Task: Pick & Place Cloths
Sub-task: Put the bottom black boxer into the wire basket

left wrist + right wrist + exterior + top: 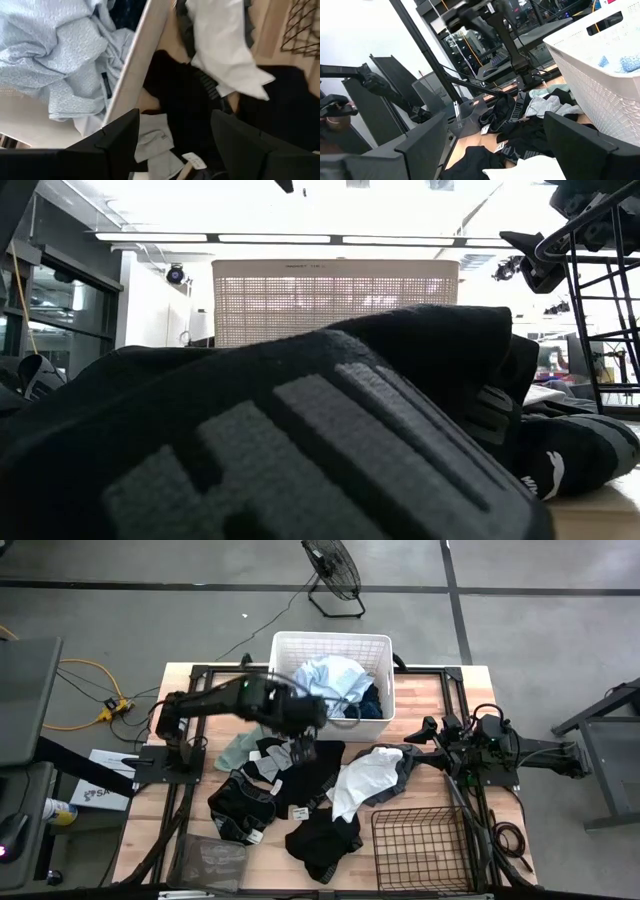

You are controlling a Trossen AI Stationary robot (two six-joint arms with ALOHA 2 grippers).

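High view, from the table's left edge to its right: the left gripper point(302, 750) hangs with fingers spread and nothing between them, just in front of the white laundry basket point(333, 642), which stands at the table's far edge and already holds a light blue shirt point(333, 675). Directly beneath and just left of this gripper lie a sage green garment point(238, 750) and black clothes point(318, 840) spilling toward the near edge; a white-grey garment point(368, 775) lies to its right at mid-table. The right gripper point(428, 732) waits spread and empty near the right edge, behind the black wire basket point(420, 848). I judge the left arm nearer: the pile lies straight below.
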